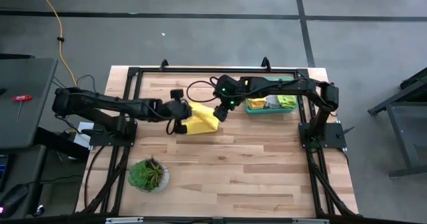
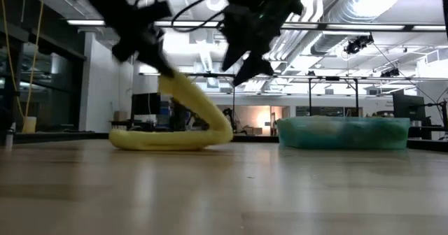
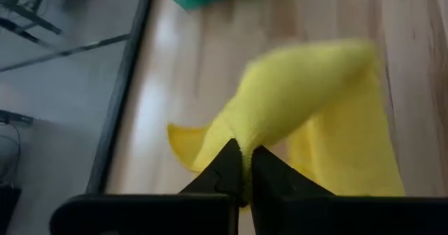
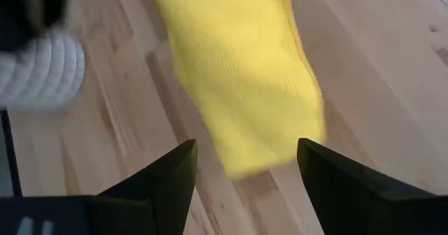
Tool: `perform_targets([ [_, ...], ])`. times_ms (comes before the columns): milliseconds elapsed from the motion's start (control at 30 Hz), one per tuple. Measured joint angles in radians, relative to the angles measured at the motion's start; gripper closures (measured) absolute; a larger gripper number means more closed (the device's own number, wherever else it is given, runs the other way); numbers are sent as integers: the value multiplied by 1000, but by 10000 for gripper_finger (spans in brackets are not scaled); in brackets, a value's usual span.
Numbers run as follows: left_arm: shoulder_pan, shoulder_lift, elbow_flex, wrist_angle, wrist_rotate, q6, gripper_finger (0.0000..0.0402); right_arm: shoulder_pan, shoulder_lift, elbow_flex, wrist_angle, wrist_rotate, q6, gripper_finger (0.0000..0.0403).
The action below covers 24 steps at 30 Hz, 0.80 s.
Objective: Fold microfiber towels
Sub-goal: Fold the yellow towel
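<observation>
The left gripper (image 3: 243, 166) is clenched on an edge of the yellow towel (image 3: 308, 95), the cloth pinched tight between its two dark fingers (image 3: 222, 166) and rising out of them as a bunched ridge; in the low view this gripper (image 2: 162, 67) holds that edge lifted off the table (image 2: 224, 186), and the towel (image 2: 183, 123) droops from it in a curve down to a folded part lying flat on the wood below. In the high view the towel (image 1: 200, 119) sits just beside the left gripper (image 1: 179, 111), between it and the right gripper (image 1: 222, 111). The right gripper (image 4: 245, 165) hangs over the far end of the towel (image 4: 238, 74) with its fingers (image 4: 168, 179) spread apart and nothing between them, the cloth's corner lying on the table (image 4: 378, 74) just ahead of the gap. Past the right gripper, well apart from the yellow towel, a teal bin (image 1: 270, 106) on the table holds more cloths in lime green and pale tones. A potted plant (image 1: 148, 175) stands on the table near the left arm's side
</observation>
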Motion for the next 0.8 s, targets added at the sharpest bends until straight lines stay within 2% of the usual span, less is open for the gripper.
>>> perform_targets([
  [100,42,-5,138,-132,38,-2,399,1,-64,0,-117,53,-84,164],
  [233,94,6,321,-295,163,-77,400,8,-189,-50,-222,182,-142,164],
  [467,66,101,594,-352,278,-154,401,6,-467,-247,-231,360,-37,164],
  [600,35,198,767,-360,305,-132,401,6,-614,-374,-192,399,54,164],
  [800,32,324,1067,-377,388,-127,401,6,-782,-543,-79,386,123,164],
])
